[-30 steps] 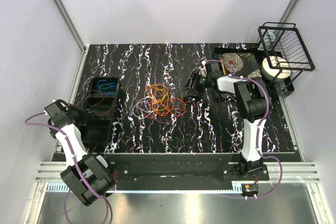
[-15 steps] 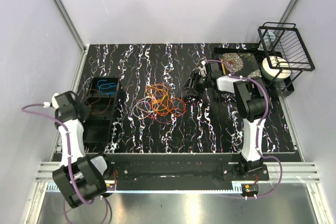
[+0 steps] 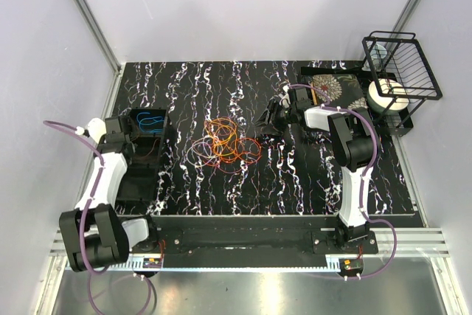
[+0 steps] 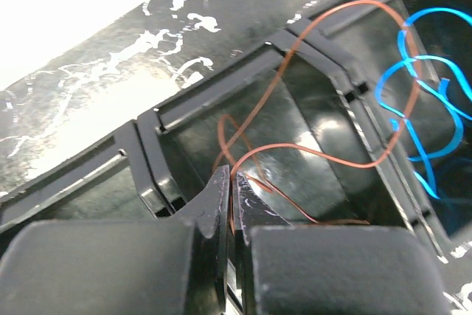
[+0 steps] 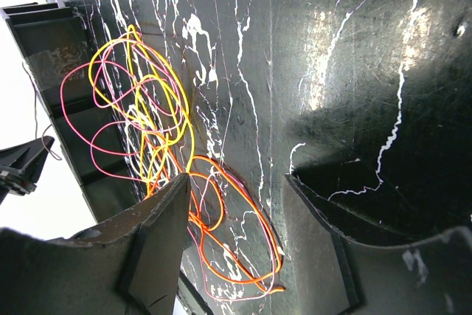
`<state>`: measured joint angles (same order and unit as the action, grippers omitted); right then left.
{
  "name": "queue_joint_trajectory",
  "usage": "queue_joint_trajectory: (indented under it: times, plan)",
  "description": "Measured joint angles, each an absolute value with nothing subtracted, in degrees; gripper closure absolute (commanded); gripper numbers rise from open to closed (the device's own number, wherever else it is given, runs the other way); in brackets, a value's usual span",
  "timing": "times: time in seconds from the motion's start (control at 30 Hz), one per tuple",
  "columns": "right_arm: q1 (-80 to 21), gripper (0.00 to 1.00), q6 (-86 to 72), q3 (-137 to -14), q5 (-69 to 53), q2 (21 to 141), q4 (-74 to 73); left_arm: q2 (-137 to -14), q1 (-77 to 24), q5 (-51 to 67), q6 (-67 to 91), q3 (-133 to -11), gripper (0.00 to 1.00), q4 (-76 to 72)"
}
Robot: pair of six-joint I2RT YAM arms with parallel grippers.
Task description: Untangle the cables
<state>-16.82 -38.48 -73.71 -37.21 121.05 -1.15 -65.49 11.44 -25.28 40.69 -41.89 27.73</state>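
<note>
The tangle of cables (image 3: 225,145) sits mid-table, spread mostly left to right. Its right end is just beside the right gripper (image 3: 267,122), which gapes wide with nothing in it and points at the pile, so that's the nearer arm by far. One red-orange cable (image 4: 317,160) is off in the tray (image 3: 158,176), looping toward the blue cable (image 4: 428,108), and the left gripper (image 4: 230,182) looks pinched tight on it. Versus a second ago, the left arm swung from the tray's near-left side to over it, while the pile and right arm haven't budged.
</note>
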Motion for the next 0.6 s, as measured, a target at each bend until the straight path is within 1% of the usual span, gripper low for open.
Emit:
queue_joint_trajectory:
  times: [0.13, 0.37, 0.6]
  plan:
    - [-16.8, 0.41, -38.5, -73.7, -37.3, 121.1, -1.1, -67.8, 10.6, -28.4, 40.8, -41.9, 1.0, 27.3]
    - [-16.8, 0.41, -38.9, -73.7, -38.1, 121.5, -0.6, -71.5, 5.9, -35.3, 39.4, -41.9, 1.0, 24.6]
    - [-16.8, 0.41, -39.0, -73.9, -38.7, 121.8, -0.2, -76.4, 5.3, -39.5, 37.1, -41.5, 1.0, 20.9]
